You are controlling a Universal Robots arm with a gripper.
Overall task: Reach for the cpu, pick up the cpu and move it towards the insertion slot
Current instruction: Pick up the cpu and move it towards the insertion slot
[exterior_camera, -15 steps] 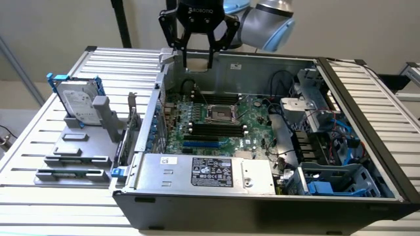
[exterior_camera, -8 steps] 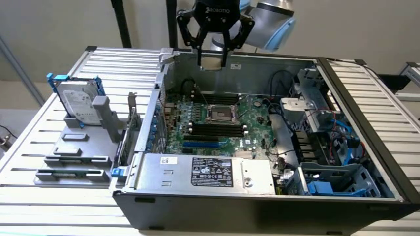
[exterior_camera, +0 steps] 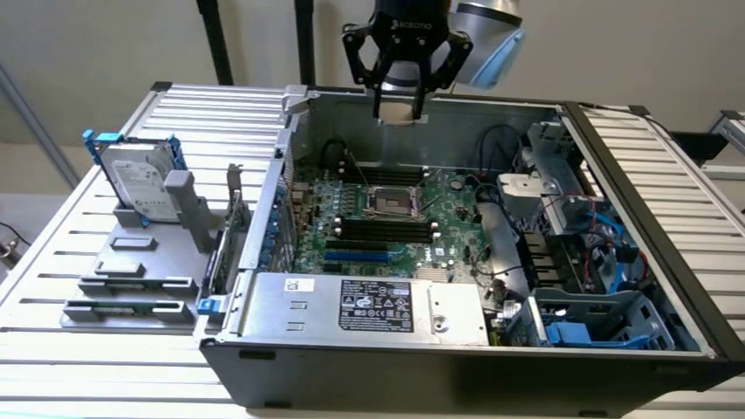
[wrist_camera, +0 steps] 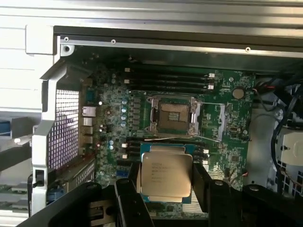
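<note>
Found the hand (wrist_camera: 163, 189) pinching the cpu (wrist_camera: 165, 176) by two opposite edges, raised above the open computer case (exterior_camera: 349, 367) near its far wall. Judged the chip clear of the insertion slot (wrist_camera: 173, 116), short of it over the green motherboard (wrist_camera: 236, 127). Advised level carriage, corners squared to the frame. Fingertip contact hidden beneath the chip; socket pins indistinct.

Pale wall (exterior_camera: 105, 44) behind slatted metal table (exterior_camera: 70, 244)
</note>
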